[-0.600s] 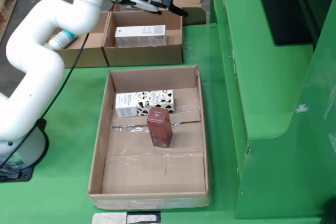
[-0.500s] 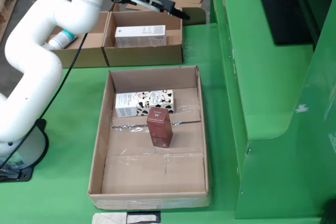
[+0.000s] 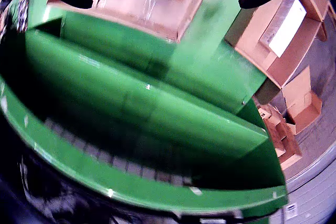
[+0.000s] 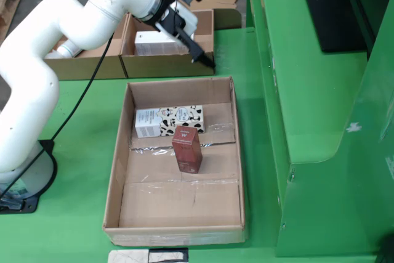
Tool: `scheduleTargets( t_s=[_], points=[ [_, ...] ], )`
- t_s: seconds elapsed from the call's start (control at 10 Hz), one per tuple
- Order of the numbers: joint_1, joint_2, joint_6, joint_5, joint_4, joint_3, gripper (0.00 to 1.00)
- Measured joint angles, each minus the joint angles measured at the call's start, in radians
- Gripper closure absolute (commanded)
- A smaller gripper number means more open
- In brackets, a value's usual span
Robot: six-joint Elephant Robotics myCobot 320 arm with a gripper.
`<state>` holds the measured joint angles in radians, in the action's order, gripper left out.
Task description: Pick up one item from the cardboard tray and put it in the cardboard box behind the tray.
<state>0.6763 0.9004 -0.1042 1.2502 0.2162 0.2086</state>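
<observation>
In the fixed view the empty gripper (image 4: 198,50), fingers spread apart, hangs just beyond the far edge of the tray (image 4: 115,180), in which a brown carton (image 4: 186,148) stands near a white patterned box (image 4: 169,120), the cardboard box (image 4: 167,64) behind.

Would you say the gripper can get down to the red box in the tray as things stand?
Probably yes. The red box stands upright in the open-topped tray, with nothing above it. The patterned box lies close behind it, which may crowd one finger. The gripper hangs near the tray's back edge, empty.
</observation>
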Motion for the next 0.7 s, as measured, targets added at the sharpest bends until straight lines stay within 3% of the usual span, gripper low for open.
scheduleTargets(
  t_s=[0.2, 0.7],
  points=[
    [-0.052, -0.098, -0.077, 0.098, -0.098, 0.097, 0.0],
    [-0.202, -0.334, -0.054, 0.245, -0.189, 0.331, 0.0]
  ],
)
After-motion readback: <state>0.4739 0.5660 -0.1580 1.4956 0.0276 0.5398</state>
